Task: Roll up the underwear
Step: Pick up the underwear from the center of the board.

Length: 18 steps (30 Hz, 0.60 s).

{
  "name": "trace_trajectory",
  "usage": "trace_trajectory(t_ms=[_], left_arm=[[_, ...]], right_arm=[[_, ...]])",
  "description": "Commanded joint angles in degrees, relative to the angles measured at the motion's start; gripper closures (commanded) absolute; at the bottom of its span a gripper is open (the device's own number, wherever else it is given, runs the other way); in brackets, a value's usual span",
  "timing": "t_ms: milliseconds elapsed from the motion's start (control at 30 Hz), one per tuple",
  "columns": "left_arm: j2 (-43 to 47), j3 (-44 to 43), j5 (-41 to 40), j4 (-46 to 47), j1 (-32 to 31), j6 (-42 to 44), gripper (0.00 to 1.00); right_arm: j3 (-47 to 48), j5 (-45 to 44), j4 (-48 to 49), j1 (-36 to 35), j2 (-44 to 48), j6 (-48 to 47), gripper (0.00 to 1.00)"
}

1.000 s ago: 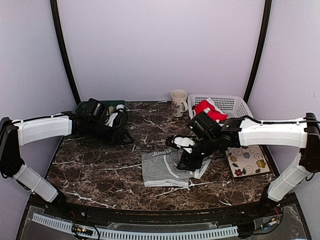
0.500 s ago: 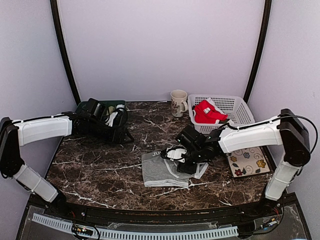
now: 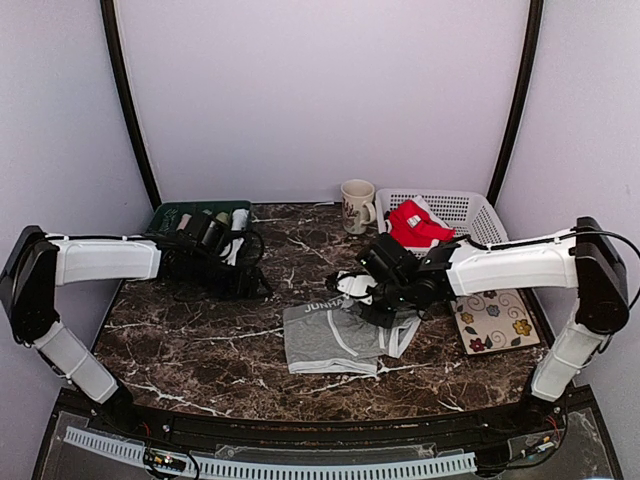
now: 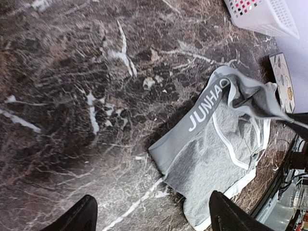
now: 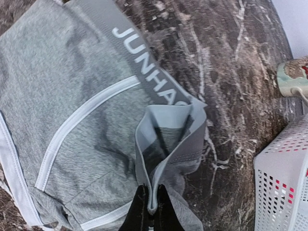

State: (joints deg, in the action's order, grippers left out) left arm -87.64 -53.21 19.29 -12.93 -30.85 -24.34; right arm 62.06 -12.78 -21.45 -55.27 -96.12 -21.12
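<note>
The light grey underwear [image 3: 330, 342] lies flat on the marble table [image 3: 200, 340], its waistband lettered JUNHAO. My right gripper [image 3: 378, 306] is over its right end. In the right wrist view that gripper [image 5: 152, 208] is shut on a raised fold of the waistband, and the rest of the grey underwear [image 5: 67, 96] spreads out to the left. My left gripper [image 3: 256, 286] hovers left of the garment. It [image 4: 151, 198] is open, with nothing between its black fingertips [image 4: 221, 211]. A red underwear [image 3: 415, 222] sits in the white basket [image 3: 470, 210].
A floral mug [image 3: 356, 205] stands left of the basket at the back. A dark green bin [image 3: 172, 214] with rolled items is at the back left. A flowered mat [image 3: 495, 322] lies at the right. The basket [image 5: 284, 183] is close beside the right gripper.
The left arm has come down a little. The right gripper has shut on the waistband fold.
</note>
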Motion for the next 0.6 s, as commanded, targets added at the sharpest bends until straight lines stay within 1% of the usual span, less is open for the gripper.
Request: trace_trajectory(t_ms=[0,100,133,200,300,500,567], left_arm=[[-3.58,1.13,-1.26,5.26,-3.72,-7.32,0.21],[-6.61,1.27,-1.57,7.49,-4.05,-11.97,0.31],[-7.45,1.34,-1.68,8.09,-5.72,-13.12,0.32],[-8.92,1.69,-1.38,9.71,-6.62,-15.03,0.37],[-11.06,2.55,-1.27,11.87,-7.21,-18.36,0.46],[-14.59,1.65,-2.11,12.84,-7.95,-20.48,0.55],[-16.29,1.03,-2.10,12.93,-8.01,-21.14,0.59]], right_arm=[[1.22,-1.34,0.50,3.73,4.30,4.94,1.00],[0.60,-0.12,0.87,5.64,6.82,6.44,1.00],[0.47,0.33,0.98,6.09,7.16,6.67,1.00],[0.41,0.87,0.90,6.64,7.34,7.06,1.00],[0.50,0.98,0.93,7.41,7.46,7.92,1.00],[0.26,1.30,1.10,8.40,8.52,9.20,1.00],[0.22,1.36,0.91,8.69,8.57,9.41,1.00]])
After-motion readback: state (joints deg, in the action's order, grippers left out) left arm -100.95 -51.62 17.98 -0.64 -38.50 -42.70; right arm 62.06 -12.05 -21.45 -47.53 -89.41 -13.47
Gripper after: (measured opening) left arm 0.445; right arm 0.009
